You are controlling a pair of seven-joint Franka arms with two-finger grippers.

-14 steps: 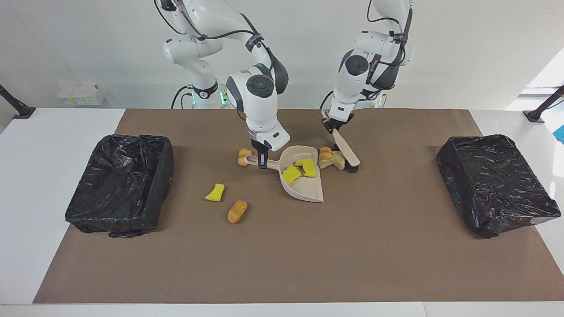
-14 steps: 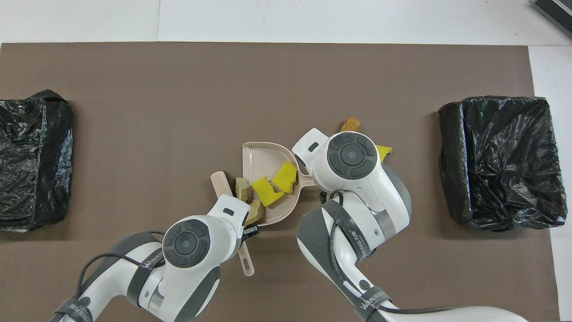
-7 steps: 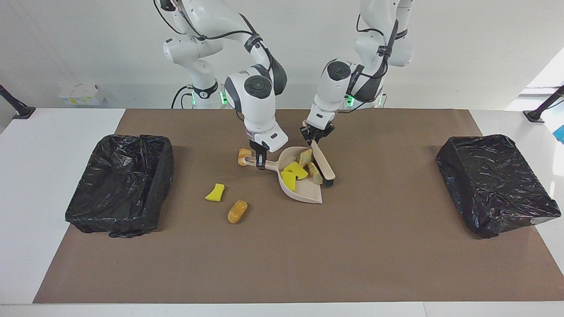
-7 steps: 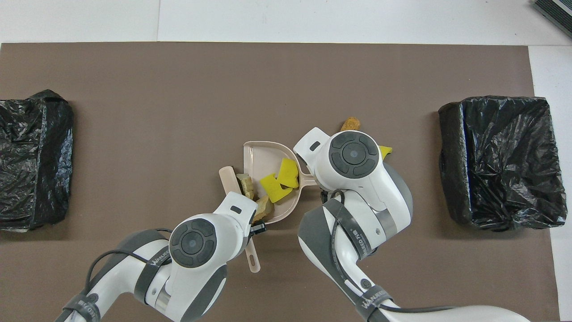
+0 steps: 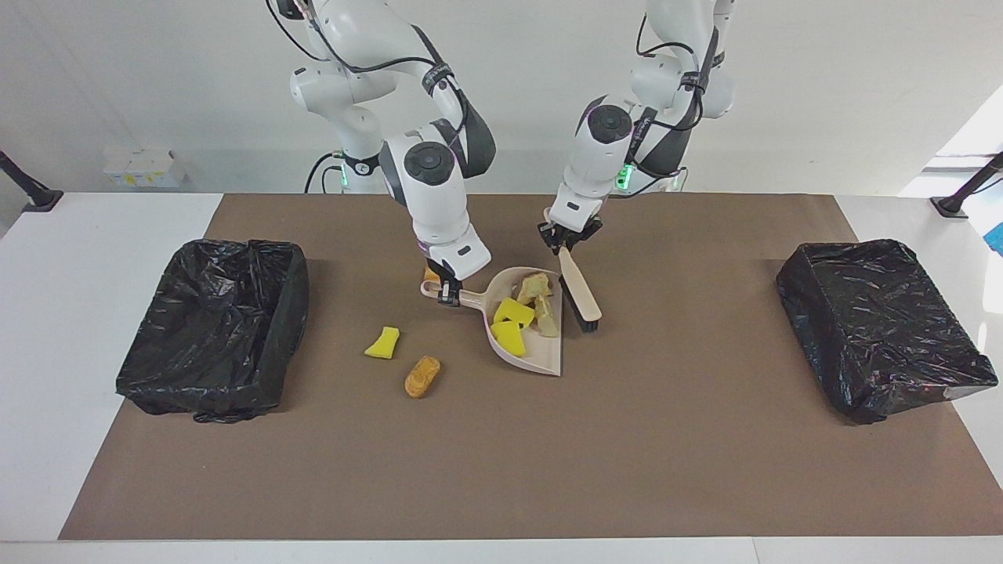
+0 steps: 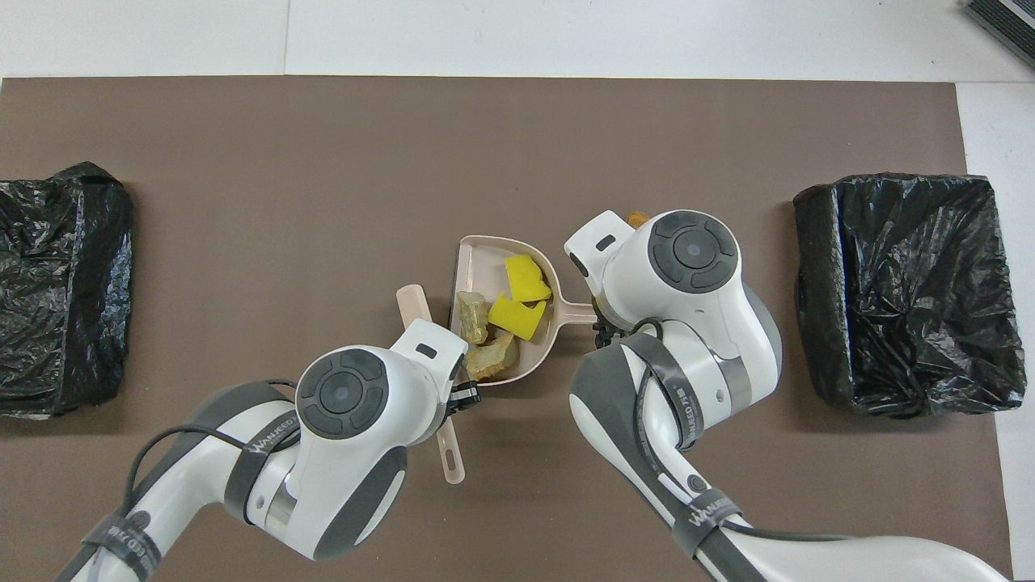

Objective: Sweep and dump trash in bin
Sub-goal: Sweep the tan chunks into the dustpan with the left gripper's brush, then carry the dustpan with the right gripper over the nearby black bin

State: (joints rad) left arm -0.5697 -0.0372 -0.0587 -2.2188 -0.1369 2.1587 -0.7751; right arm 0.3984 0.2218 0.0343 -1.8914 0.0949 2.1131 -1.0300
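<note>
Under my right gripper (image 5: 449, 294): dustpan (image 5: 526, 338) handle pinched, pan flat for loading. Left gripper (image 5: 566, 242) clamps brush (image 5: 581, 294), bristles beside rim, lifting away, swept trash (image 5: 523, 316) in the pan.

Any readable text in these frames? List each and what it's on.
"WANJEED" (last letters unsure): strap on the left arm, overhead view.
Strap on the right arm: similar print, last letters also unsure.
White boxes by the wall: yellow labels too small to read.
Nothing else legible.

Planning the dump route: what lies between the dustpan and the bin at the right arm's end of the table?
In the facing view, a yellow sponge chunk and a golden-brown piece lie between dustpan and bin.
</note>
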